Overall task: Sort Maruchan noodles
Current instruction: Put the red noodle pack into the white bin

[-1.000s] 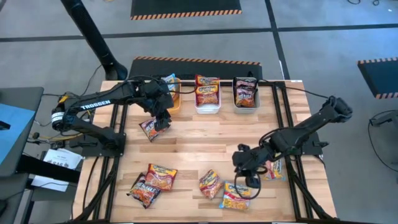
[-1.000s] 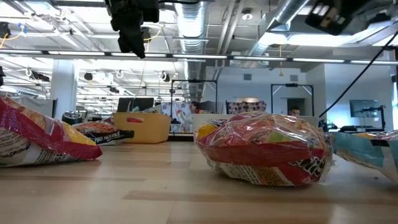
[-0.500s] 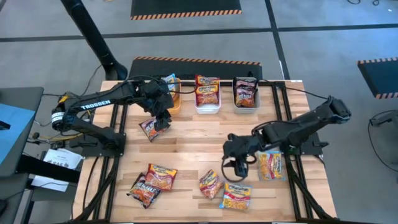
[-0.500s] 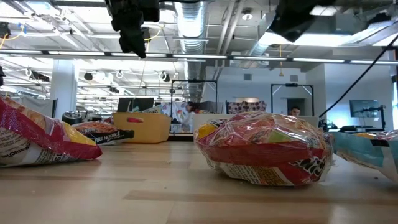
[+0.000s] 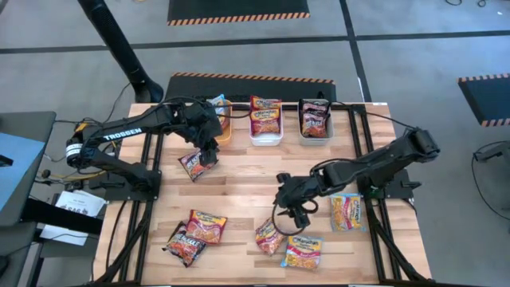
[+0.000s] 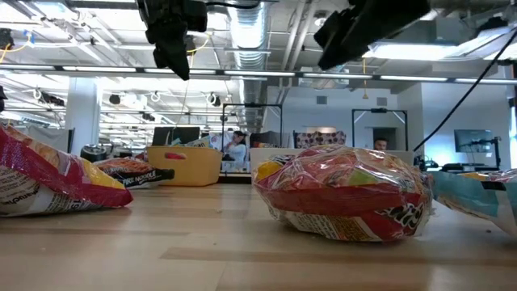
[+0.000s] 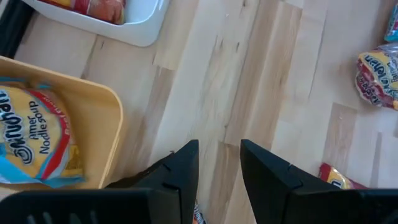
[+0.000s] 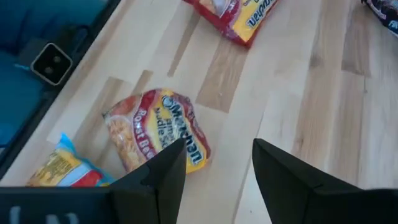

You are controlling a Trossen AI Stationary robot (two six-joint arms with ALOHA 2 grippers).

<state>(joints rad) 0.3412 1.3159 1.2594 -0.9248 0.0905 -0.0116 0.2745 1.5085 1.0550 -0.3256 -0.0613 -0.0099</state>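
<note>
Maruchan noodle packets lie flat on the wooden table: a dark red one at the left, two near the front left, a red-orange one, and yellow-blue ones. My left gripper hangs open high over the dark red packet, beside the orange bin; bare table shows between its fingers. My right gripper is open above the table's middle, and the red-orange packet lies just ahead of its fingers.
Three bins stand in a row at the far edge: orange with a yellow-blue packet, white with red-orange packets, grey with dark ones. Black rails run along the table's left and right sides. Bare wood lies between the bins and the front packets.
My right gripper has travelled toward the table's left edge, away from the yellow-blue packet at the right and up to the red-orange packet near the front middle. That yellow-blue packet now lies uncovered by the arm. No packet has moved.
</note>
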